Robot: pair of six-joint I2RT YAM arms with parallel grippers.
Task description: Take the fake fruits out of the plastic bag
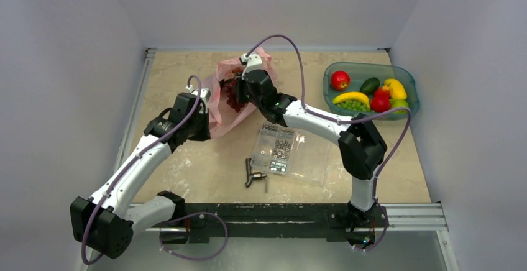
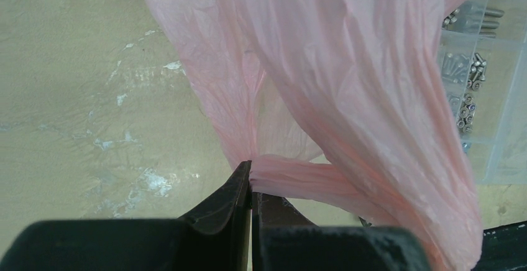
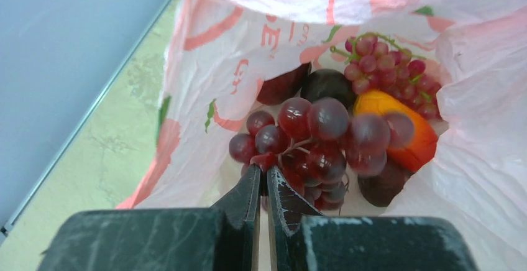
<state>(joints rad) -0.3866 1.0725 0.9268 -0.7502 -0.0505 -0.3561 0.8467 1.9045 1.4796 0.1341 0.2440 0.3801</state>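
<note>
The pink plastic bag [image 1: 219,110] lies at the back middle of the table with its mouth open. My left gripper [image 2: 252,174] is shut on a bunched strip of the bag's [image 2: 348,66] edge at its near left side. My right gripper [image 3: 264,171] reaches into the bag [image 3: 205,66] and is shut on a dark red grape bunch [image 3: 311,140], pinching a grape at its near tip. Other fake fruits lie deeper inside: an orange oval piece [image 3: 407,131], a smaller pinkish grape bunch [image 3: 388,66] and dark purple pieces [image 3: 326,84]. In the top view my right gripper [image 1: 238,91] covers the bag's mouth.
A green tray [image 1: 373,65] at the back right holds a red apple [image 1: 339,79], a banana [image 1: 350,97] and other fruits. A clear compartmented screw box [image 1: 279,150] lies just in front of the bag, and a black tool [image 1: 253,174] beside it. Walls close in on three sides.
</note>
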